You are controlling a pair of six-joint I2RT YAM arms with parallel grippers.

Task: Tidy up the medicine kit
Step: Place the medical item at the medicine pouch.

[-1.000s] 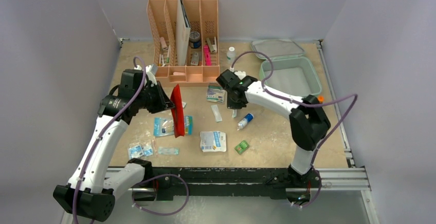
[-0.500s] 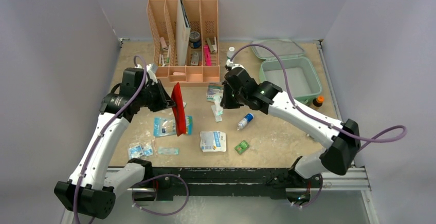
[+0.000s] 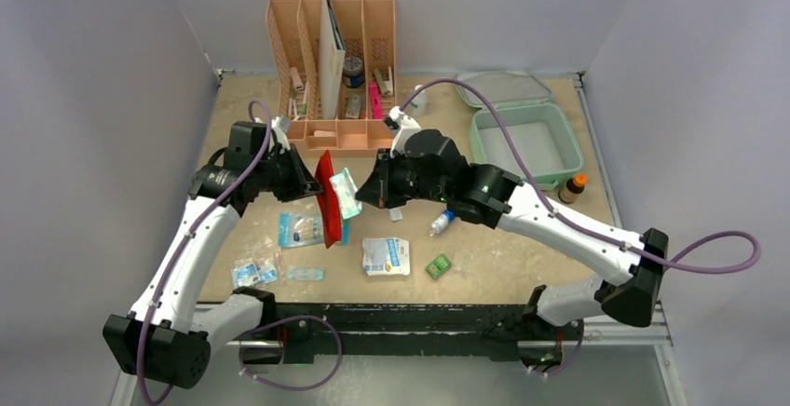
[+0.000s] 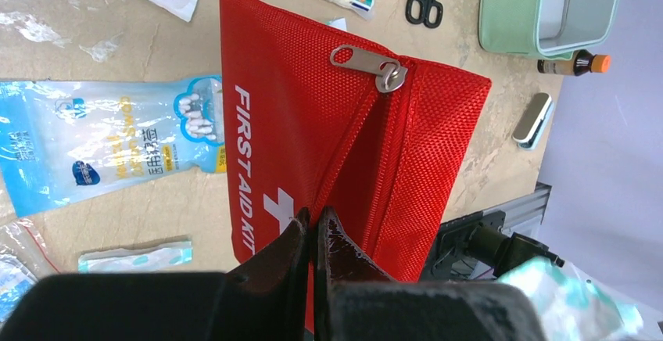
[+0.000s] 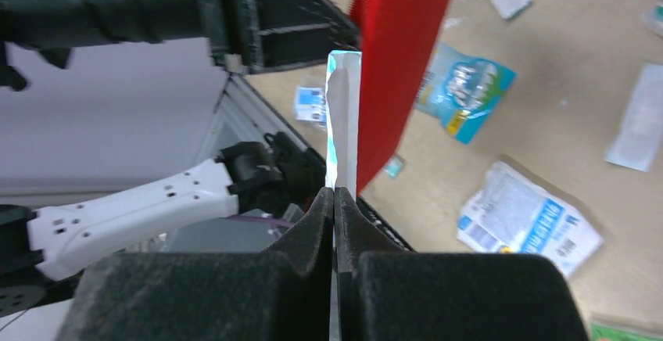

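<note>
The medicine kit (image 3: 526,141), a mint-green case, lies open at the back right with its lid (image 3: 503,87) folded behind; its corner also shows in the left wrist view (image 4: 547,5). My left gripper (image 3: 312,187) (image 4: 313,214) is shut on the edge of a red first aid pouch (image 3: 324,203) (image 4: 336,138), holding it upright above the table with its zip open. My right gripper (image 3: 365,194) (image 5: 335,192) is shut on a thin white and teal packet (image 3: 345,192) (image 5: 342,114), held edge-on right beside the pouch (image 5: 399,52).
A peach desk organizer (image 3: 331,71) stands at the back. On the table lie blue packets (image 3: 300,231), a white packet (image 3: 386,255), a small green box (image 3: 438,266), a small bottle (image 3: 445,218), scissors (image 4: 424,1) and a brown bottle with an orange cap (image 3: 575,185).
My right arm has swung left across the table carrying the packet, from near the middle up to the red pouch. The left arm and pouch have barely shifted.
</note>
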